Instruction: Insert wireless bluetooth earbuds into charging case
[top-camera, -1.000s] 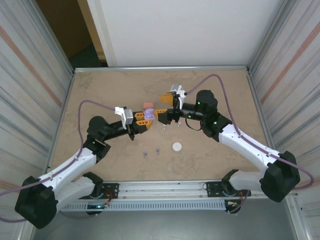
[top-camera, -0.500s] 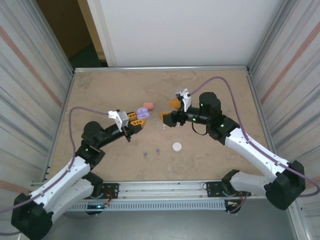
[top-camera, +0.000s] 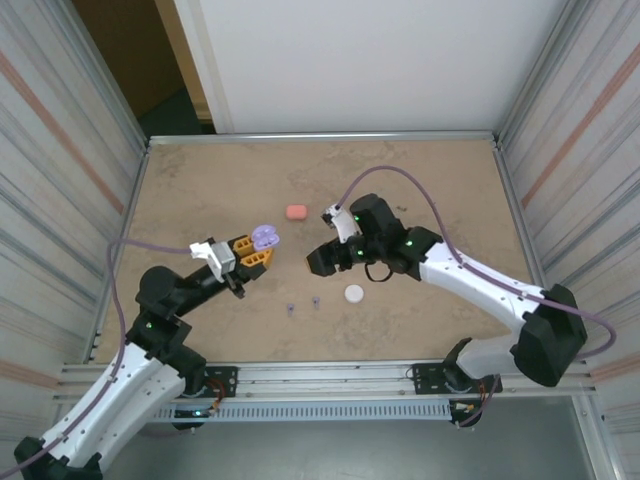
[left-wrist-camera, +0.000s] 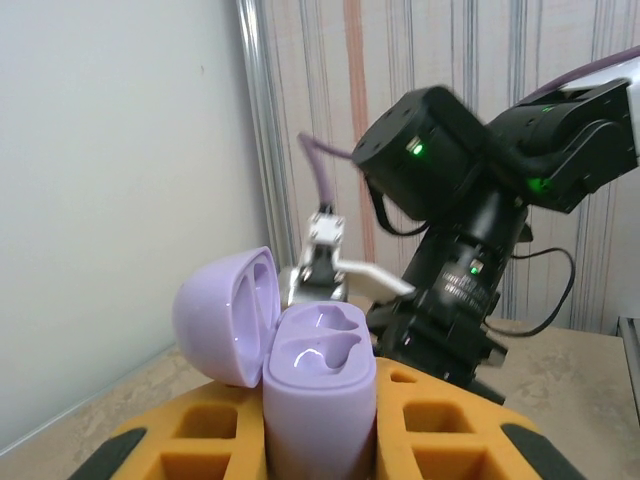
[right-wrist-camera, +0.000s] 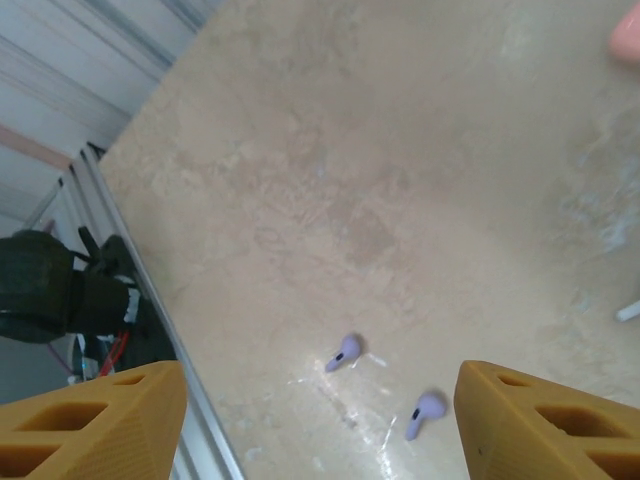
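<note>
A purple charging case (left-wrist-camera: 318, 400), its lid (left-wrist-camera: 228, 315) swung open, is clenched upright in the left claw (top-camera: 257, 250) and held above the counter (top-camera: 440, 180). The right claw (right-wrist-camera: 320, 425) is spread wide, with nothing between its orange fingers (right-wrist-camera: 95, 415), and is pointed down at the counter. Two purple earbuds (right-wrist-camera: 343, 353) are seen lying near each other on the bare surface below it. A round white case (top-camera: 354, 293) is set just beside them, and a pink case (top-camera: 297, 211) lies farther back.
</note>
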